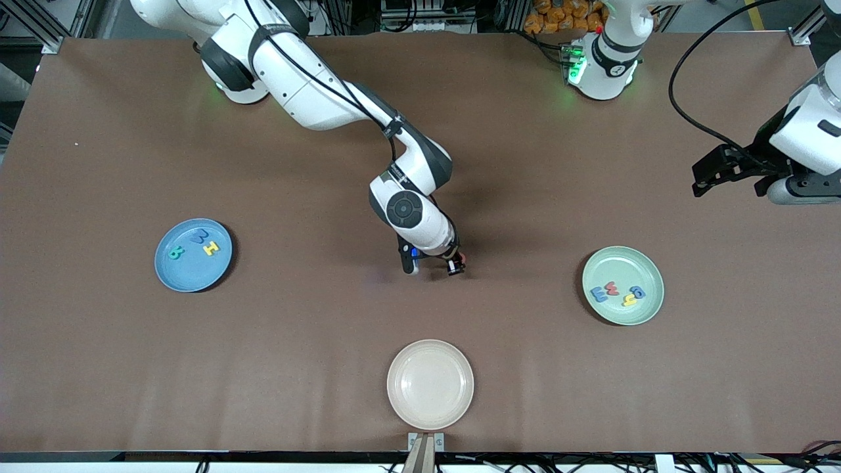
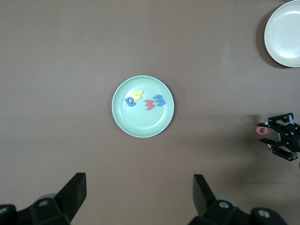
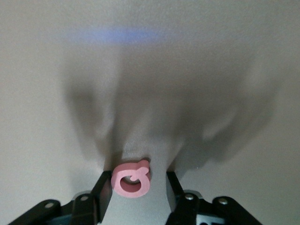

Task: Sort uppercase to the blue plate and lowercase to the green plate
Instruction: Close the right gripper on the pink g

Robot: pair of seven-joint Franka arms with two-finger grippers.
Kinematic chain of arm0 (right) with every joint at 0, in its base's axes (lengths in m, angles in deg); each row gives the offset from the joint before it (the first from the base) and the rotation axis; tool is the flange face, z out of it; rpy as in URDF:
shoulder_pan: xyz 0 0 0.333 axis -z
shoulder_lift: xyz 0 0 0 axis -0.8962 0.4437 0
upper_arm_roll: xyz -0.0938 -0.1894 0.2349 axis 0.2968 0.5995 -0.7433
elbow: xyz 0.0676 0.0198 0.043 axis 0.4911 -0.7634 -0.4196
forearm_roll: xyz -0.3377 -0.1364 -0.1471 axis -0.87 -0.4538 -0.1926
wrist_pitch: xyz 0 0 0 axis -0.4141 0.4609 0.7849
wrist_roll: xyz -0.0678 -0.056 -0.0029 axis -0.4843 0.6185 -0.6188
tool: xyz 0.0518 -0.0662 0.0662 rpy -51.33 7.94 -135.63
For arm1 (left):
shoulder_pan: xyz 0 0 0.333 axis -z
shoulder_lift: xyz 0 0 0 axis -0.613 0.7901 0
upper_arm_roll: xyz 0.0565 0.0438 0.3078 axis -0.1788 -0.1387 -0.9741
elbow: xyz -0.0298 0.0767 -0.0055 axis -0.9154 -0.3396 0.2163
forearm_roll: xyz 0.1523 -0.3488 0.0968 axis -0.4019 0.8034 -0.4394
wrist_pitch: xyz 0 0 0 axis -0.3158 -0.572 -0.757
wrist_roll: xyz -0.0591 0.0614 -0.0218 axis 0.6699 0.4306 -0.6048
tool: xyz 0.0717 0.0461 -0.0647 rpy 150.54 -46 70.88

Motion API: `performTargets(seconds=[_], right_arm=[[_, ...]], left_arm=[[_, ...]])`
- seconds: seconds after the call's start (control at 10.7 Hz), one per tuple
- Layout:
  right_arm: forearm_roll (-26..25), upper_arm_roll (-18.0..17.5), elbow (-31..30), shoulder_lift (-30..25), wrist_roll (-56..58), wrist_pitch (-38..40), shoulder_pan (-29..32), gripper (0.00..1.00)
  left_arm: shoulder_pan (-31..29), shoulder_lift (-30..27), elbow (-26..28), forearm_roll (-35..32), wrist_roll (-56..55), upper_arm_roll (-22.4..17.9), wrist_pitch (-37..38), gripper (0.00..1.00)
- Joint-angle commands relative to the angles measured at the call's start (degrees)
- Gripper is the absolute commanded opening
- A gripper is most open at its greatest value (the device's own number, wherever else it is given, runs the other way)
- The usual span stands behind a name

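The right gripper sits low on the table, its fingers half closed around the red Q, ready to pinch it. The left gripper is moving, fingers wide.

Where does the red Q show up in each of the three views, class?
Front view: the red Q lies mid-table under the right pincer, only a sliver showing.
Left wrist view: the Q sits at the picture's edge, beside that same pincer.
Right wrist view: the Q lies between the fingers, close up.
Shared landmark: the right pincer itself.
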Motion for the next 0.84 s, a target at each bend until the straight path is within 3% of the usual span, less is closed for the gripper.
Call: performTargets(seconds=[0.0, 0.75], right_arm=[[1.40, -0.20, 0.84, 0.95, 1.09, -0.43, -0.22, 0.50], [1.40, -0.20, 1.02, 0.95, 1.09, -0.43, -0.22, 0.42]], left_arm=[[-1.60, -0.47, 0.49, 1.18, 0.17, -0.15, 0.47, 1.00], [-2.05, -0.38, 0.32, 1.36, -0.35, 0.02, 0.56, 1.00]])
